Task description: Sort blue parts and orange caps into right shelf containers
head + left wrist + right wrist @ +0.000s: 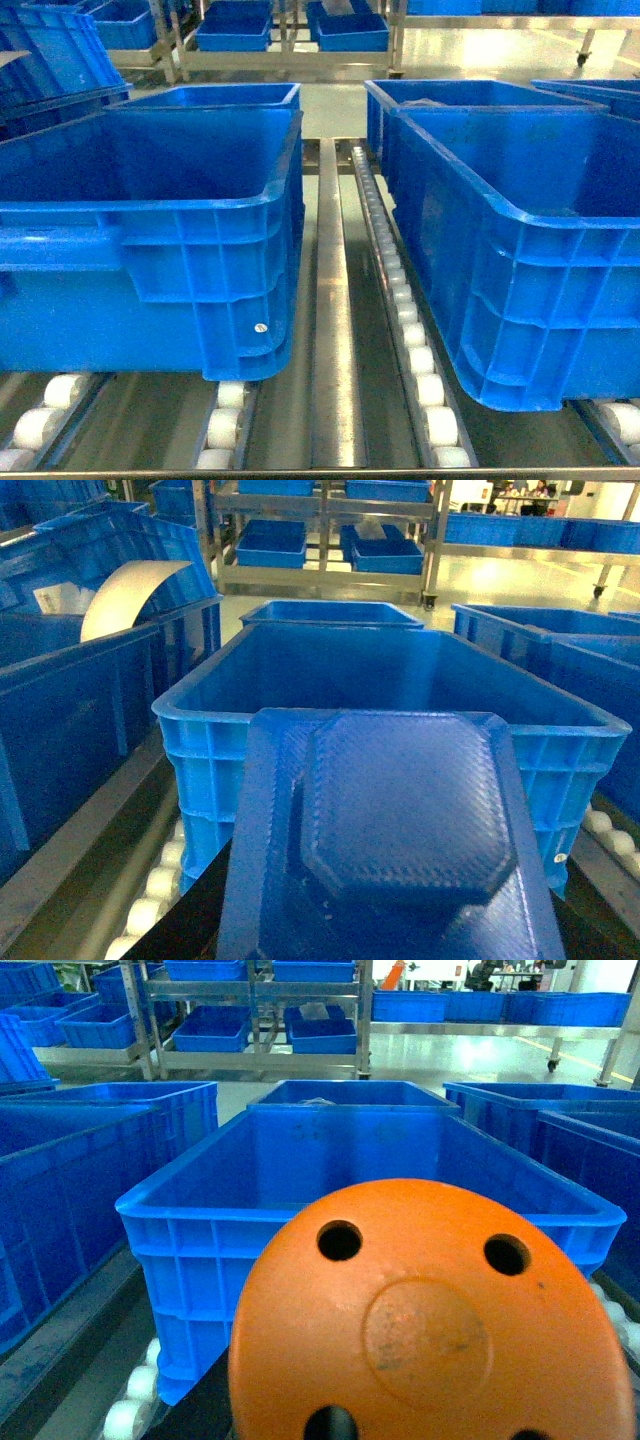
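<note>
A blue part [400, 820], flat with a raised octagonal boss, fills the foreground of the left wrist view. It hangs above the shelf in front of a blue container [200, 712], and my left gripper holds it with its fingers hidden behind it. An orange cap [430, 1330], round with several holes, fills the right wrist view in the same way before another container [190, 1210], held by my right gripper. The head view shows two containers, one on the left [150, 290] and one on the right [540, 300], on the shelf [330, 300]. Neither gripper shows there.
White rollers [420, 360] run in lanes between and under the crates. More blue crates stand behind [215, 95] and on racks at the back [235, 35]. A crate with a white curved sheet [125, 590] stands to the left in the left wrist view.
</note>
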Tool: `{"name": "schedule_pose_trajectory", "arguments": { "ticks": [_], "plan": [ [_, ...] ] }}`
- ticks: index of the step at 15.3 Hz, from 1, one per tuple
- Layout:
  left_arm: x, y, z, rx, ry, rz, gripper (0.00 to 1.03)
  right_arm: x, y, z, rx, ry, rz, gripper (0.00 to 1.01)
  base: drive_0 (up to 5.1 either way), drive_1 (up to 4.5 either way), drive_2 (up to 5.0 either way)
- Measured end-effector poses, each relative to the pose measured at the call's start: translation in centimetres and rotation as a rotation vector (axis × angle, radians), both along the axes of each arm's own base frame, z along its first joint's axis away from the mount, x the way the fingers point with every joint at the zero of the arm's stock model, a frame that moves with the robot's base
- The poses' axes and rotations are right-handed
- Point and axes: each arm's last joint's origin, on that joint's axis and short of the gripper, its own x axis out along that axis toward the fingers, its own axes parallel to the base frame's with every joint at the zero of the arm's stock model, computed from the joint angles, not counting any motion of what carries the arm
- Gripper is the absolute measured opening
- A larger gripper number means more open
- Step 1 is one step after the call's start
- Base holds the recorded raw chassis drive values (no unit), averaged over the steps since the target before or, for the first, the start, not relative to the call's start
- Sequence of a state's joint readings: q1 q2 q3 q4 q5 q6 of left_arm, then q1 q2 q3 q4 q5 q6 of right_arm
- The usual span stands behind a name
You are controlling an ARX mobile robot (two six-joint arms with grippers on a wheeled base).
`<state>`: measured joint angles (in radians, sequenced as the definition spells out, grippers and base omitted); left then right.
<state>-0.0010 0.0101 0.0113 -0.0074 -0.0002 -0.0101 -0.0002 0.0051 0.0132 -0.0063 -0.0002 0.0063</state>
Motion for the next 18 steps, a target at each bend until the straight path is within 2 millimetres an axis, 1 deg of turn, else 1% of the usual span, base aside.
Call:
{"name": "schedule_pose_trajectory", "arguments": {
  "ticks": [18],
  "plan": [
    [0.0,0.0,0.0,0.0,0.0,0.0,0.41,0.0,0.0,0.0,0.0,0.0,0.0,0.43,0.0,0.0,0.0]
  ]
}}
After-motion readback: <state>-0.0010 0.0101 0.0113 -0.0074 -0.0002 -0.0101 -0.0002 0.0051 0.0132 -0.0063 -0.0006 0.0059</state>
